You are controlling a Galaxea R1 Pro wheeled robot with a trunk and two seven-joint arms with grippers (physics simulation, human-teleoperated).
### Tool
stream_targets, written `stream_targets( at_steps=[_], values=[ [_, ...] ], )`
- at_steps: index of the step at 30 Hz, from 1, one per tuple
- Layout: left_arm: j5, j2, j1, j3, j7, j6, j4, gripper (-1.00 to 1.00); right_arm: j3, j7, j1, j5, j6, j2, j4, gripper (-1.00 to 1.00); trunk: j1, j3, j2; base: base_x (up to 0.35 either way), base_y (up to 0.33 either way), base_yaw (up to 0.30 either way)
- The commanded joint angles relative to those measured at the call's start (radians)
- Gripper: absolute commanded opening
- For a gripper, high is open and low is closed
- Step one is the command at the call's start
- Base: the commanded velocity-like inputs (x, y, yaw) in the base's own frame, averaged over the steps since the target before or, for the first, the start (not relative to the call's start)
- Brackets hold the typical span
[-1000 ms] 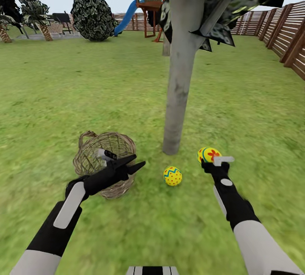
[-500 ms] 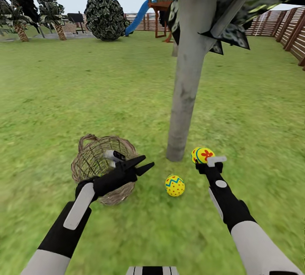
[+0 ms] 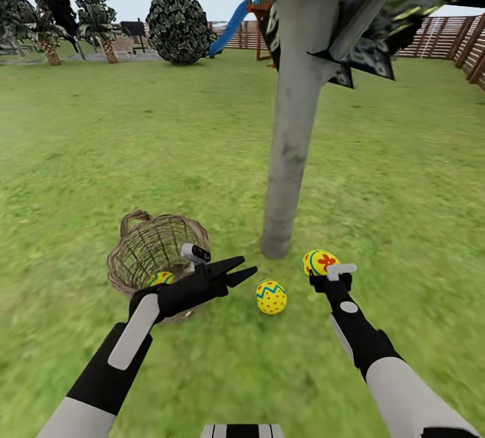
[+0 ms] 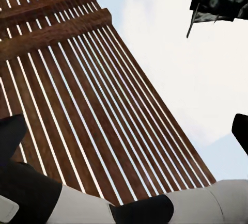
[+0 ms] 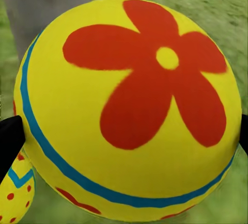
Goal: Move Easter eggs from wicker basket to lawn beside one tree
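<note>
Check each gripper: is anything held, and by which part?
The right gripper holds the flower-painted egg, its jaws on the egg's opposite sides. The left gripper is open above the lawn, holding nothing.

The lawn (image 3: 101, 155) is stretching away as a wide, mottled green spread, running back to a brown slat fence (image 3: 438, 37) along its far edge. The wicker basket (image 3: 151, 249) is sitting on the grass toward the near left. The tree (image 3: 293, 121) is rising from the grass just right of the basket, its pale trunk upright. A dotted egg (image 3: 271, 297) is lying on the grass near the trunk's foot, apart from the basket. Farther back, a rounded bush (image 3: 178, 25) and palms (image 3: 47, 37) are standing toward the far left corner.
</note>
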State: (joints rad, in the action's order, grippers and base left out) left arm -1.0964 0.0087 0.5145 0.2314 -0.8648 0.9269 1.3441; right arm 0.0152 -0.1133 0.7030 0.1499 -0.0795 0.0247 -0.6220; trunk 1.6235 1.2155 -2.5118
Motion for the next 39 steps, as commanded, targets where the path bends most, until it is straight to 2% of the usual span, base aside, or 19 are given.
stream_targets(
  at_steps=[1,3,6,7,11,13,16,17,20,21,22,23,24,26,31,35,39],
  values=[
    [-0.003,0.0,0.001,0.006,0.0,0.004,0.0,1.0,0.002,-0.002,0.0,0.009,-0.002,0.0,0.002,-1.0,0.0,0.001,0.0,0.0,-0.318,0.292],
    [-0.003,0.0,0.001,0.011,0.0,0.004,0.0,1.0,0.0,-0.002,0.0,0.01,-0.003,-0.001,0.021,-1.0,0.0,0.001,0.0,0.0,-0.305,0.293],
    [-0.003,-0.001,0.001,0.014,0.0,0.004,0.0,1.0,-0.042,-0.002,0.0,0.009,-0.005,-0.002,0.065,-1.0,0.0,0.001,0.0,0.0,-0.077,0.294],
    [-0.001,-0.013,0.001,0.014,0.0,0.004,-0.001,1.0,-0.05,-0.002,0.0,0.008,-0.005,-0.003,0.069,-1.0,0.0,0.001,0.0,0.0,-0.012,0.286],
    [0.004,-0.043,0.001,0.029,-0.002,0.004,-0.002,1.0,-0.056,-0.001,0.0,0.004,-0.003,-0.003,0.07,-1.0,0.0,0.001,0.0,0.0,-0.002,0.072],
    [0.003,-0.045,0.001,0.034,-0.005,0.003,-0.002,1.0,-0.058,0.0,0.0,0.003,-0.002,-0.003,0.07,-1.0,0.0,0.001,0.0,0.0,0.0,0.004],
    [0.002,-0.045,0.001,0.036,-0.007,-0.041,-0.002,1.0,-0.058,0.0,0.0,0.005,-0.001,-0.003,0.067,-1.0,0.001,0.012,-0.001,0.0,0.0,0.0],
    [0.001,-0.046,0.001,0.037,-0.008,-0.05,-0.002,1.0,-0.059,-0.001,0.0,0.005,0.006,-0.005,0.067,-1.0,0.002,0.016,-0.001,0.0,0.0,0.0],
    [0.002,-0.046,0.001,0.037,-0.007,-0.054,-0.002,1.0,-0.062,-0.013,0.009,0.005,0.016,-0.033,0.078,-1.0,0.003,0.028,-0.002,0.0,0.0,0.0],
    [0.003,-0.046,0.001,0.037,-0.007,-0.054,-0.002,1.0,-0.063,-0.052,0.053,0.005,0.021,-0.053,0.155,-1.0,0.003,0.032,-0.002,0.0,0.0,0.0],
    [0.003,-0.046,0.001,0.037,-0.006,-0.054,-0.002,1.0,-0.063,-0.077,0.132,0.006,0.046,-0.072,0.286,-1.0,0.004,0.036,-0.002,0.0,0.0,0.0],
    [0.003,-0.046,0.001,0.037,-0.006,-0.054,-0.003,1.0,-0.063,-0.083,0.182,0.006,0.054,-0.082,0.363,-1.0,0.004,0.039,-0.003,0.0,0.0,0.0],
    [0.003,-0.046,0.001,0.037,-0.005,-0.054,-0.002,1.0,-0.062,-0.087,0.222,0.007,0.058,-0.094,0.418,-1.0,0.005,0.043,-0.003,0.0,0.0,0.0],
    [0.003,-0.046,0.001,0.038,-0.004,-0.054,-0.002,1.0,-0.061,-0.091,0.269,0.005,0.061,-0.096,0.447,-1.0,0.006,0.051,-0.003,0.0,0.0,0.0],
    [0.003,-0.046,0.001,0.045,-0.003,-0.054,-0.002,1.0,-0.057,-0.101,0.298,0.002,0.06,-0.094,0.407,-1.0,0.008,0.07,-0.004,0.0,0.0,0.0],
    [0.003,-0.046,0.001,0.045,-0.003,-0.054,-0.002,1.0,-0.058,-0.147,0.299,0.004,0.06,-0.1,0.394,-1.0,0.01,0.086,-0.005,0.0,0.0,0.0],
    [0.003,-0.046,0.001,0.046,-0.002,-0.055,-0.003,1.0,-0.058,-0.214,0.299,0.005,0.06,-0.095,0.399,-1.0,0.011,0.101,-0.006,0.0,0.0,0.0]
  ],
)
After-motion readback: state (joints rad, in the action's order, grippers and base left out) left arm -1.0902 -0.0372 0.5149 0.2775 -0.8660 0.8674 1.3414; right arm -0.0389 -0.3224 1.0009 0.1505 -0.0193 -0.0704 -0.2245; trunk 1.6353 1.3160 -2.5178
